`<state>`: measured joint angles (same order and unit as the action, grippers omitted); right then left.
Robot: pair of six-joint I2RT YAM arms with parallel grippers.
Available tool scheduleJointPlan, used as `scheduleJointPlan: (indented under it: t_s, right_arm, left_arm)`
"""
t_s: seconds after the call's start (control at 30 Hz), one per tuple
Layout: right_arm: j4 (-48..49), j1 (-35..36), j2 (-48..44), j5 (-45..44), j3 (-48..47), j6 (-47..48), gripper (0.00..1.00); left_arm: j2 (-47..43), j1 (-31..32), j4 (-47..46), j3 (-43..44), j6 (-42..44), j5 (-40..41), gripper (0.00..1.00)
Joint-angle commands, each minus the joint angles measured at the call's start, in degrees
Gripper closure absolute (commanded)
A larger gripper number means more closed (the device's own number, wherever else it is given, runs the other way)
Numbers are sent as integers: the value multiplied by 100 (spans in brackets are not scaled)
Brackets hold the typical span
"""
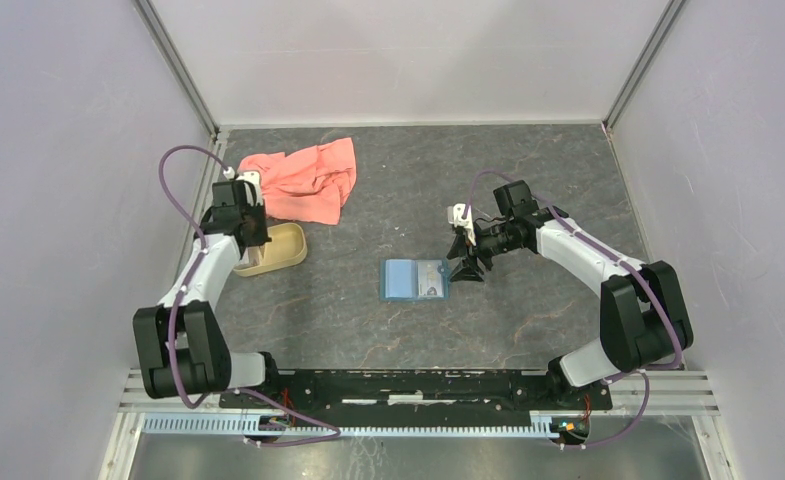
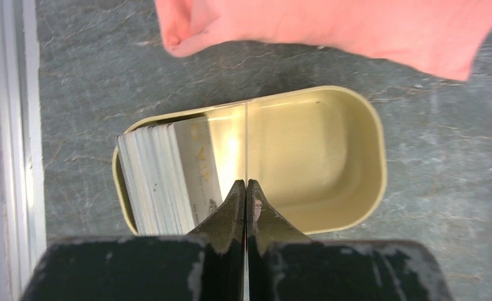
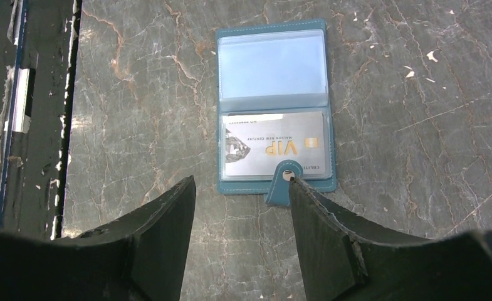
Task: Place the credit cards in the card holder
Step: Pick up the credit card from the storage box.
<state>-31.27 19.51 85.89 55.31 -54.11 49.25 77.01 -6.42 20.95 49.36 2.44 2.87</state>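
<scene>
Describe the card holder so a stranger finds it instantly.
At the middle of the dark marbled table, beside the right gripper, a small flat teal card holder lies open. Unlike the tan oval dish and salmon cloth, it has clear pockets, one holding a pale VIP card.

This is a robotics laboratory test cell. Plain pale walls (image 1: 58,150) enclose the dark stone-patterned table (image 1: 548,180) on three sides, joined by aluminium corner posts (image 1: 178,65). Two white-and-black arms (image 1: 203,270) are bolted to a black mounting rail (image 1: 418,382) on slotted aluminium framing (image 1: 208,424). Purple cables (image 1: 161,180) run exposed.
</scene>
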Motion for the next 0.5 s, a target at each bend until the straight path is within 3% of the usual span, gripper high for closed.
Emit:
scheduleJointPlan:
  t_s: [0.0,0.17,0.3,0.47]
  right_arm:
    - [-231,24,-16,138,-208,327,37]
    - [-484,17,-95,270,-217,872,38]
    - [-1240,-122,-248,661,-306,1925,38]
    - [-1575,-382,-563,1020,-315,2337,38]
  left_arm:
    - [-521,-43,-69,166,-357,-899,98]
    - [-1156,-37,-430,-201,-1137,-2467,98]
    - [-1920,-11,-1452,-899,-2387,-3936,98]
    - [-3092,62,-2310,-1623,-3462,-4766,98]
